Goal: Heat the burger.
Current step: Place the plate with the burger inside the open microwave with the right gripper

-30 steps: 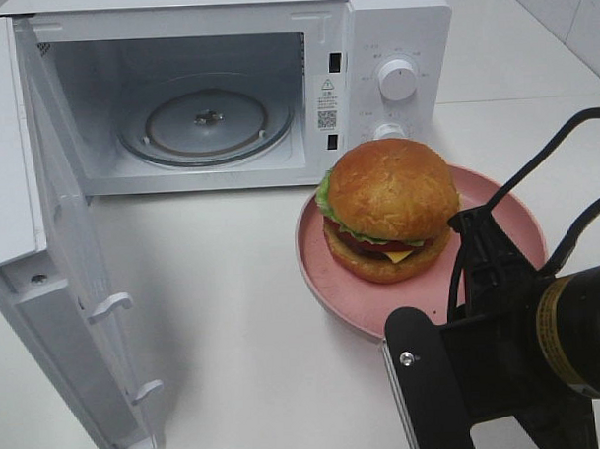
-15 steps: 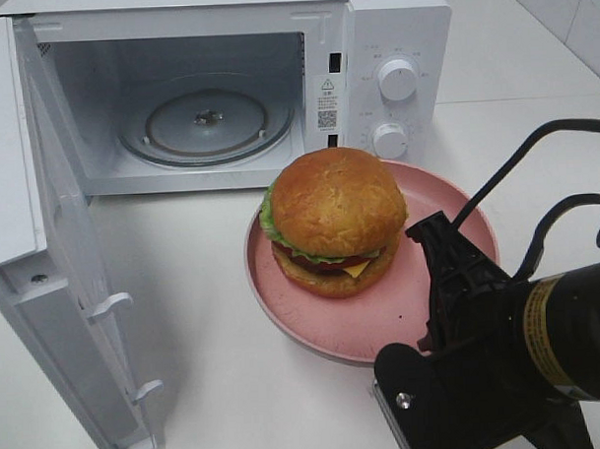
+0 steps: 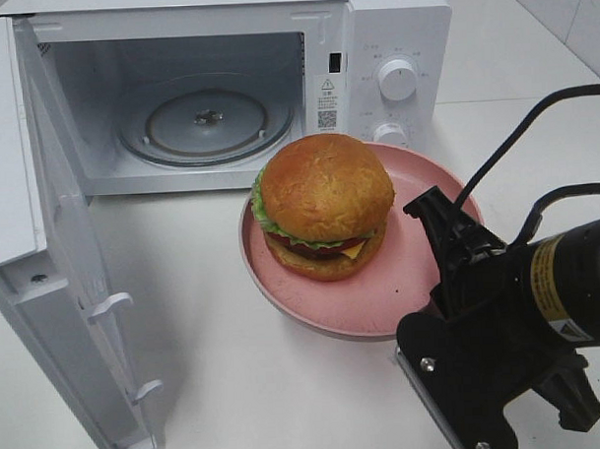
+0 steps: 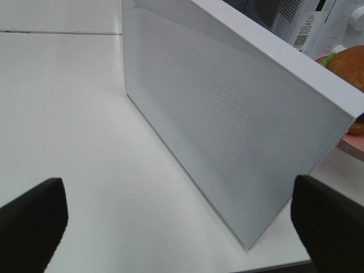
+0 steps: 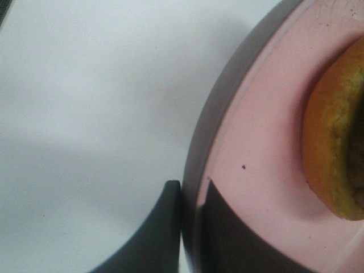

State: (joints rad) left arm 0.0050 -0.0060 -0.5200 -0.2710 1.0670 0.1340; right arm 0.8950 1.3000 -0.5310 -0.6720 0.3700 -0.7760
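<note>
burger (image 5: 336,142) cropped at edge, plate (image 3: 400,253) rim behind right arm (image 3: 540,320)

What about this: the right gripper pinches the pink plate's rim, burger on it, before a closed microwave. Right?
Not quite: the exterior high view shows the microwave door wide open. The right gripper does pinch the rim of the pink plate, burger on it.

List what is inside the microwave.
Inside the microwave only the glass turntable shows, with nothing on it. The burger sits outside on the pink plate. The cavity ceiling is out of sight, and the burger hides the opening's lower right corner.
</note>
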